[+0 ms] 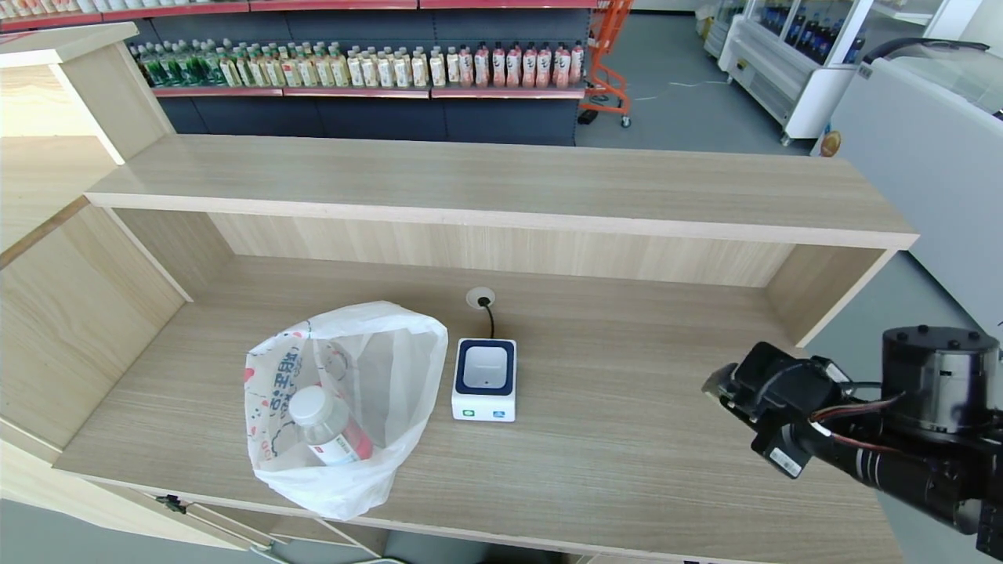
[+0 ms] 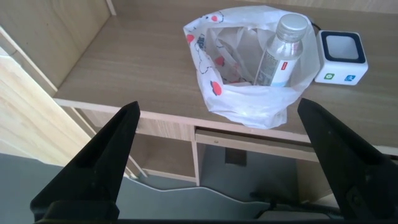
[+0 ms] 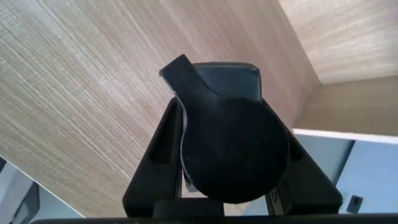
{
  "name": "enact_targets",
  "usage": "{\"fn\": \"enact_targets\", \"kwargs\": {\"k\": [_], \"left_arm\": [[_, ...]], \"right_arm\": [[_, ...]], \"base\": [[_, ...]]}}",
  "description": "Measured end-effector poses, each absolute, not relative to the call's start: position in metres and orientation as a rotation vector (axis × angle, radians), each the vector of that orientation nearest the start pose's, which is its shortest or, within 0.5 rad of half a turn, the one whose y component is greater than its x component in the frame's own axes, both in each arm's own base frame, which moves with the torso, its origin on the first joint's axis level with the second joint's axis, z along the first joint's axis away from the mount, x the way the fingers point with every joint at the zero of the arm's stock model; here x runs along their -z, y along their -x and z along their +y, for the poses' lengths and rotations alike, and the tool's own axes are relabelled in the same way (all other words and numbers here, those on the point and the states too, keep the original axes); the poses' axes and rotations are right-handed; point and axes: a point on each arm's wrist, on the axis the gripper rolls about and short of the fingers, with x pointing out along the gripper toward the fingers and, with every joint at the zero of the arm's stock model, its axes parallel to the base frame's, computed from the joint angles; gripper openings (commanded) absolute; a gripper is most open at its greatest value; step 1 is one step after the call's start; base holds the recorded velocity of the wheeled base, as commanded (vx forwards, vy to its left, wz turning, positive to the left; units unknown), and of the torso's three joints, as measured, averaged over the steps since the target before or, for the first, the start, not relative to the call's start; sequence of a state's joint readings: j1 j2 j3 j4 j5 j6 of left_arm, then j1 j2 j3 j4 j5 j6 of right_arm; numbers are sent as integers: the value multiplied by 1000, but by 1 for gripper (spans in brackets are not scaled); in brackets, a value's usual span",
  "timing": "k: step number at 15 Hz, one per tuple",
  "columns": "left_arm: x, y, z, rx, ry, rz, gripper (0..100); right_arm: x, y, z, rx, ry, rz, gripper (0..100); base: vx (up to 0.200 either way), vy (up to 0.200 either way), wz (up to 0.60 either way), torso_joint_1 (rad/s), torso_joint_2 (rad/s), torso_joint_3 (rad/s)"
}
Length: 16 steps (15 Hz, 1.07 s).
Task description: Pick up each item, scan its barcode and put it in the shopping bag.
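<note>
One bottle (image 1: pixel 325 427) is leaning inside the bag (image 1: pixel 392 352), left of the scanner (image 1: pixel 484 380), nearer the gaping, empty left gripper (image 2: pixel 219 106) than the right gripper (image 1: pixel 725 388), which holds a black handheld device.

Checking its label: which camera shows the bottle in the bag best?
The left wrist view: the bottle shows side-on in the mouth of the shopping bag, cap and label plain. The head view sees it from above, foreshortened. The right wrist view faces the counter.
</note>
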State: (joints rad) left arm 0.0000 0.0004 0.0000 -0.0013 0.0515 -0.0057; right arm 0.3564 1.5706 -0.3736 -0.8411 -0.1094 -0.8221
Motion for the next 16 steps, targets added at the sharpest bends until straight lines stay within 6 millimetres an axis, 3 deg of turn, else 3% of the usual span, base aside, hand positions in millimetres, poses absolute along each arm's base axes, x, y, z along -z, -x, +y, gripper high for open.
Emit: {"fn": "enact_targets", "kwargs": {"k": [5,11,16], "left_arm": [[-76,23,1,-52,6,-1,100],[-76,23,1,-52,6,-1,100],[-76,23,1,-52,6,-1,100]], "right_arm": [[-137,-193,117,-690,1325,-104,0],[-133,-193,139,-889,1759,-684,0],[-115,-198,160,-1008,1833,-1050,0]], "base": [[0,0,0,0,0,0],[0,0,0,0,0,0],[0,0,0,0,0,0]]}}
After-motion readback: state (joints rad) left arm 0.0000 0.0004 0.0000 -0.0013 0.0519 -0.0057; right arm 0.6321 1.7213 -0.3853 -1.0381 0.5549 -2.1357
